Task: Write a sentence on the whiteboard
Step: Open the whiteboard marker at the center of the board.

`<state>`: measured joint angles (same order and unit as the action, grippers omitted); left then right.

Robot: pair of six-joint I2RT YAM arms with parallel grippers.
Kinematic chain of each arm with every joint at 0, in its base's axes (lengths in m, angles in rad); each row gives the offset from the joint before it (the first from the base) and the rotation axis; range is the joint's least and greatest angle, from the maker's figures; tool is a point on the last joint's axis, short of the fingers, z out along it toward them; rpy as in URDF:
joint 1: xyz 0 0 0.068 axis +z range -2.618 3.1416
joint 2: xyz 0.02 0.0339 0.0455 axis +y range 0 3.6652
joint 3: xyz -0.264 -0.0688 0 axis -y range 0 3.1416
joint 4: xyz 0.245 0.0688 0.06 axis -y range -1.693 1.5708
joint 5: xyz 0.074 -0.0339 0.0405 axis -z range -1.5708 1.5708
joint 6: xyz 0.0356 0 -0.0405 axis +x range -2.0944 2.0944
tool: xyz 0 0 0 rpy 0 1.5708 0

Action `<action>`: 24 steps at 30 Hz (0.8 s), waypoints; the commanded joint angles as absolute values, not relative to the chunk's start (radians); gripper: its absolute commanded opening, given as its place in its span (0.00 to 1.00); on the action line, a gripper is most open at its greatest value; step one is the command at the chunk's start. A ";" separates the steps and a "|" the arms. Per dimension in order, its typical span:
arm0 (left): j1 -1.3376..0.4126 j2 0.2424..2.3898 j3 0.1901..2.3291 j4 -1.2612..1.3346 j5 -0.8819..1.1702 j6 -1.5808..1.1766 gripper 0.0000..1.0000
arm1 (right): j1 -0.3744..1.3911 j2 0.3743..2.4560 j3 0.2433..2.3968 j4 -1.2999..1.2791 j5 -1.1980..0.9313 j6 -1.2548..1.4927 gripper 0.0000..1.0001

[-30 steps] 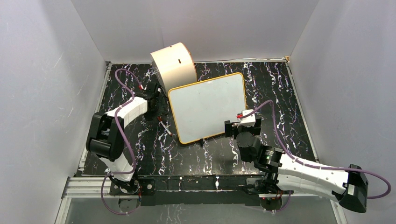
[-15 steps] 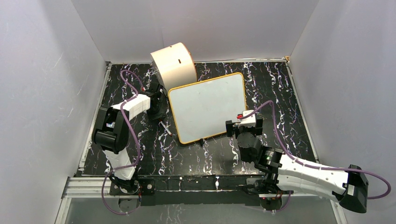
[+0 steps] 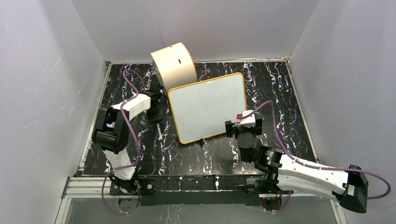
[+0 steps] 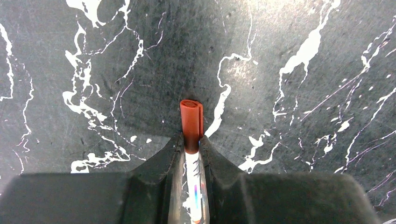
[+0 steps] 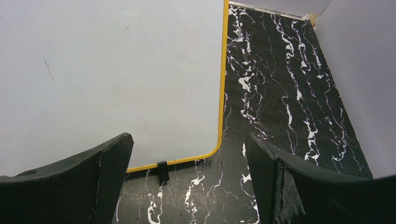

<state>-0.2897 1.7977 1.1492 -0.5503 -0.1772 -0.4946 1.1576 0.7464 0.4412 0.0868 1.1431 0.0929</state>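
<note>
1. Top external view: the whiteboard [image 3: 208, 107] lies flat on the desk [image 3: 280, 93], turned a little askew, its far-left corner just beside the cream drum [image 3: 173, 65]. Its face is blank, so the sentence is not begun. The marker [image 3: 159, 132] lies left of the board. Half a second ago it lay diagonally; now it points almost straight at the near edge, under the left end effector [image 3: 156, 109]. The left arm has barely moved. The right end effector [image 3: 228, 127] stays at the board's near-right corner.

2. Left wrist view: the left end effector [image 4: 192, 140] is clenched on the marker [image 4: 192, 126]. Both fingers press its red cap close to the white barrel, and the cap's end pokes out past the tips over the desk [image 4: 303, 70]. The swing seen from above was probably the fingers closing and squaring the pen. The cap is on, so it likely must come off before writing.

3. Right wrist view: the right end effector [image 5: 189, 140] is released and grasps nothing, its fingers wide apart above the whiteboard [image 5: 116, 70] corner, near a small black clip [image 5: 162, 170]. It looks placed to steady the board.
</note>
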 commanded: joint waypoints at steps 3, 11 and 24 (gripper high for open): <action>-0.287 1.726 1.120 -0.597 -0.192 -0.462 0.05 | 1.153 0.694 0.410 0.180 1.120 0.071 0.99; -0.287 1.696 1.070 -0.570 -0.132 -0.493 0.00 | 1.154 0.648 0.373 0.217 1.029 0.065 0.99; -0.254 1.498 0.976 -0.518 -0.123 -0.543 0.00 | 1.152 0.655 0.366 0.289 0.824 0.009 0.99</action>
<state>-0.2687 1.5936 0.9936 -0.5270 -0.1299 -0.5186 1.1538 0.6617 0.3607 0.1921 0.9112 0.0441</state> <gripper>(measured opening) 0.126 0.985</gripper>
